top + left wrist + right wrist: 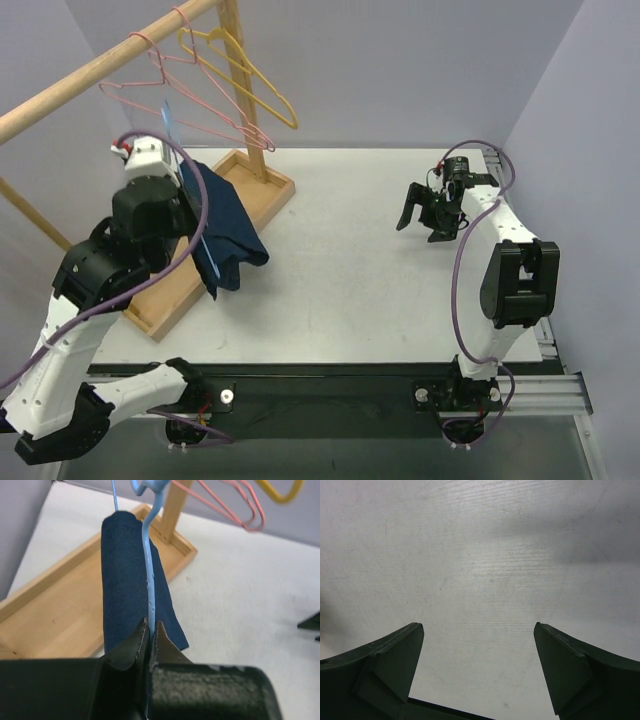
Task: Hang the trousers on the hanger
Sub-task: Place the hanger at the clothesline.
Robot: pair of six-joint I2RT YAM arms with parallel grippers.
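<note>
Jaws of the left gripper point(150, 630) are pinched tight on the hanger point(148, 570), gripping its thin blue wire. The trousers point(122, 570) hang draped over that wire, above the wooden rack base point(60, 605). The right gripper point(477, 627) stands wide apart over the table point(480, 540), holding nothing. Risk: the trousers' weight could twist the wire in so narrow a pinch and slide them off. The left wrist view shows the grip itself most closely; only the top view shows the rail point(90, 75).
</note>
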